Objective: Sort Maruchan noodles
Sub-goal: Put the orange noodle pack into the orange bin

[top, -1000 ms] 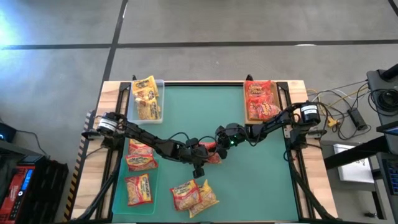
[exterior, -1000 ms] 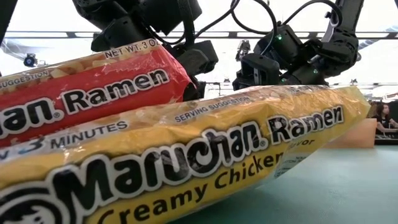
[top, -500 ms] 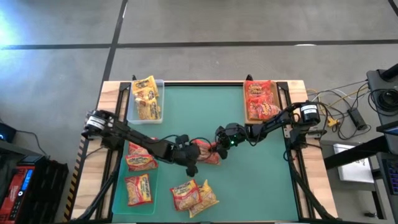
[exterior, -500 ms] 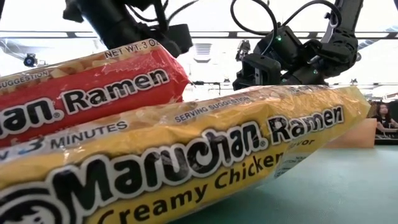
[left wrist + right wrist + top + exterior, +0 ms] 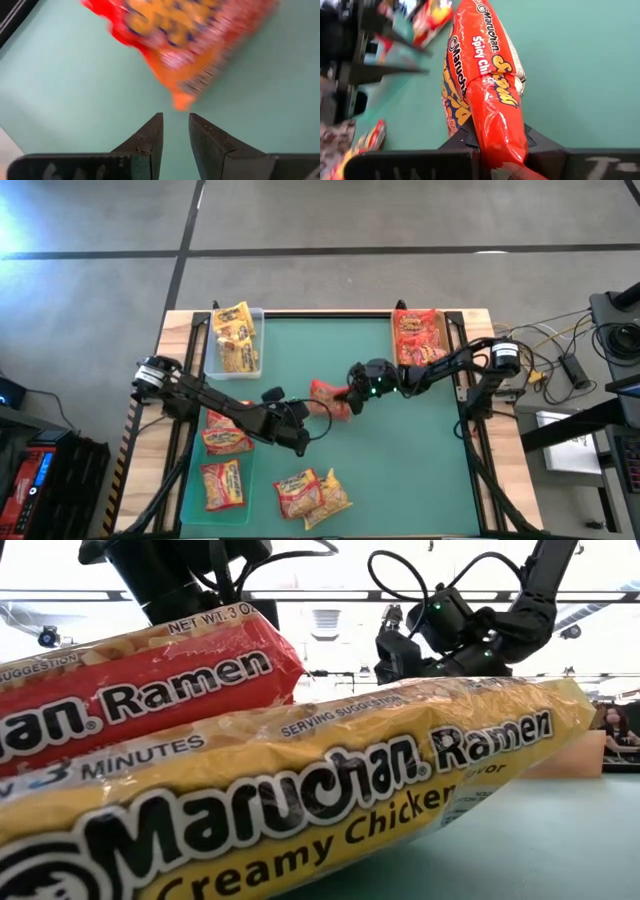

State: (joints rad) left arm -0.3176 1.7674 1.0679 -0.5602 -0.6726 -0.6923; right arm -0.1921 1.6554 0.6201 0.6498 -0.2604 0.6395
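A red-orange Maruchan packet point(image 5: 327, 397) is held mid-table by my right gripper point(image 5: 352, 394), which is shut on it. The right wrist view shows the packet point(image 5: 487, 75) reaching away from the fingers. My left gripper point(image 5: 303, 440) stands just to the near-left of the packet, narrowly open and holding nothing; its wrist view shows the blurred packet point(image 5: 185, 35) beyond the fingertips point(image 5: 176, 120). Two more packets point(image 5: 312, 492), one red and one yellow, lie flat near the table's near edge and fill the low view point(image 5: 300, 790). My right gripper pinches the packet's right-hand end point(image 5: 495, 135) between its two fingers point(image 5: 462, 140). It comes in roughly level from the table's right, with the fingers pointing along the packet. The packet sticks out past the fingertips toward the table's left and looks lifted off the mat.
A clear tray point(image 5: 252, 362) at the far left holds yellow packets. A tan tray point(image 5: 397, 368) at the far right holds red ones. A green tray point(image 5: 190, 480) at the near left holds red-orange packets. Bare green mat point(image 5: 400, 470) lies at the near right.
My left gripper has drawn back from the packet toward the table's far-left. My right gripper has risen and moved toward the far edge, carrying the red-orange packet up and away from where it lay.
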